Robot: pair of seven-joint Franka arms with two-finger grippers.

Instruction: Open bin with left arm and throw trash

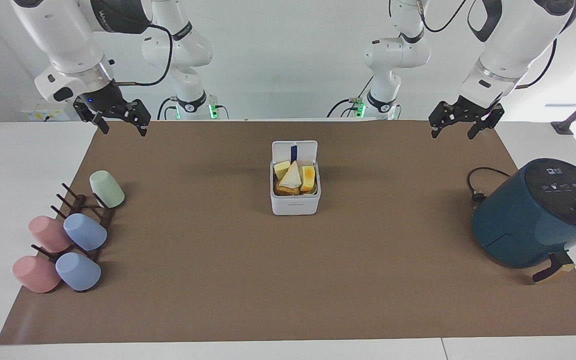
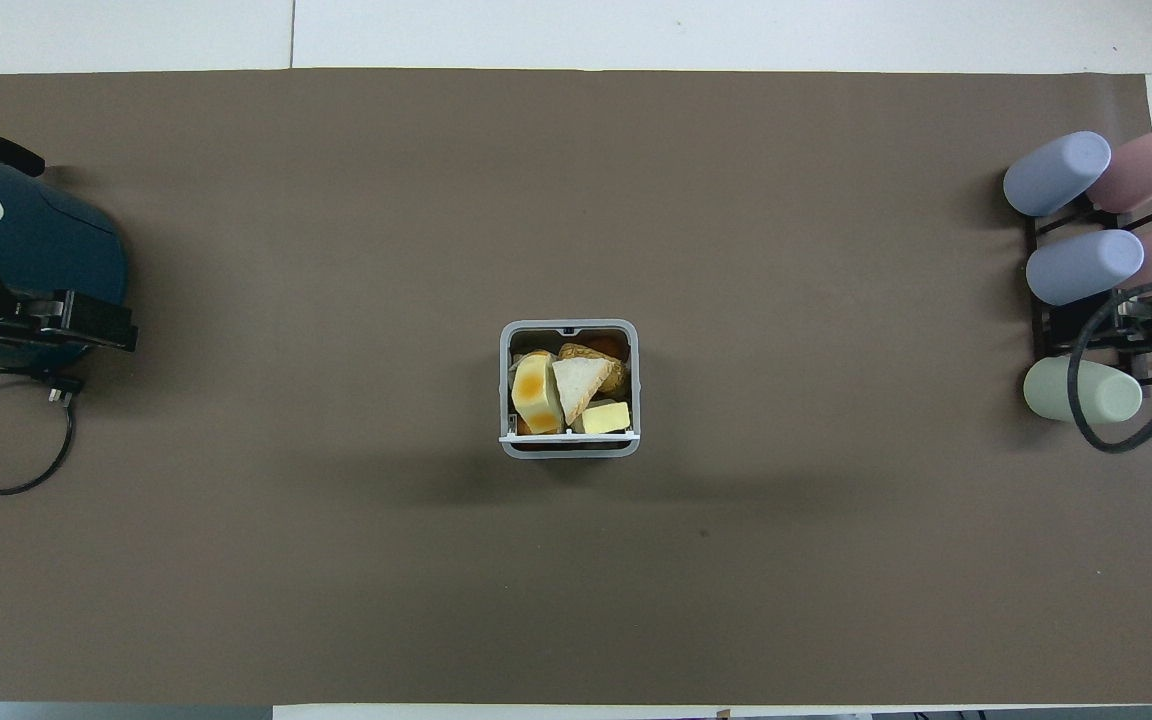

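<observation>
Dial: overhead view, centred on the bin, 12 o'clock pointing away from the robots.

Left pincer (image 1: 452, 134) hangs up in the air at approx 9 o'clock, by the air fryer at the left arm's end of the worktop; fingers spread, nothing between them. Right pincer (image 1: 123, 132) hangs likewise at approx 3 o'clock, over the mat's side at the right arm's end; also spread, holding nothing.

Bin (image 1: 295, 206) sits mid-mat, well apart from both pincers. Its lid (image 1: 294, 148) stands upright on the 6 o'clock edge, so the bin is open. All the trash is inside:
- pale yellow block (image 2: 604, 417) at 5 o'clock, just beside the lid
- white wedge (image 2: 581, 380) in the middle
- yellow block w/ orange spot (image 2: 536, 390) at 9 o'clock, touching the wedge
- brown bread-like piece (image 2: 596, 352) at 12 to 1 o'clock, partly under the wedge

Cup rack (image 1: 75, 205) lies at 3 o'clock, near the mat's edge: green cup (image 1: 107, 189) nearest the robots, then a blue cup (image 1: 84, 231) and a pink cup (image 1: 48, 233), then another blue/pink pair farthest out.

Teal air fryer (image 1: 538, 215) stands at 9 o'clock, slightly farther out than the bin, its black cord (image 1: 478, 187) looped on the mat beside it.
</observation>
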